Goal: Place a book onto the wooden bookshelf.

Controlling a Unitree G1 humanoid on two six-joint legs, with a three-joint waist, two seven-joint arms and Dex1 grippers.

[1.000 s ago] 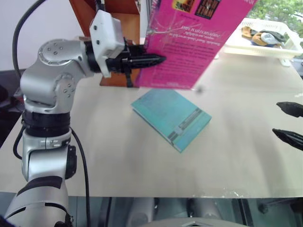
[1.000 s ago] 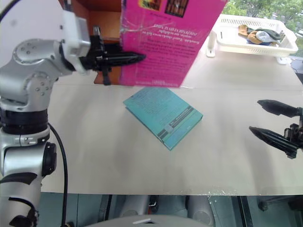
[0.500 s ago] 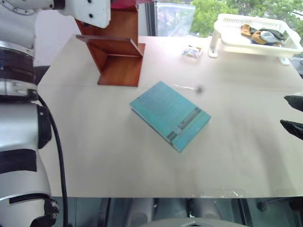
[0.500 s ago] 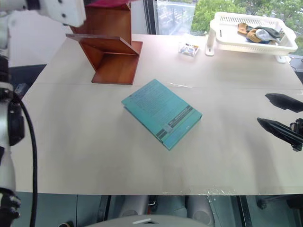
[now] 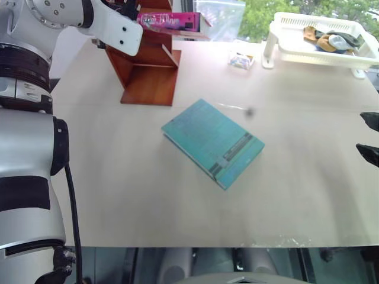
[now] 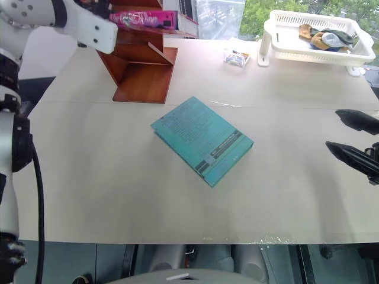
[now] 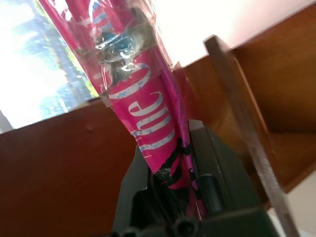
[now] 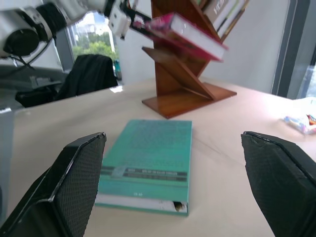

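Note:
The magenta-pink book (image 5: 169, 22) is held roughly level at the upper part of the wooden bookshelf (image 5: 148, 74), at the table's far left. My left gripper (image 7: 173, 168) is shut on the book's spine end, with reddish-brown boards close around it. From the right wrist view the book (image 8: 183, 37) hangs slightly tilted above a slanted board of the bookshelf (image 8: 187, 84); I cannot tell whether it touches. My right gripper (image 6: 354, 139) stands open at the table's right edge, holding nothing.
A teal-green book (image 6: 201, 139) lies flat mid-table. A white plastic basket (image 6: 281, 50) with cloth items stands at the back right, a small packet (image 6: 235, 57) beside it. Other books (image 8: 224, 10) stand higher in the shelf.
My left arm has carried the pink book away from over the table to the shelf, rolling it from upright to nearly flat. The right gripper has shifted slightly.

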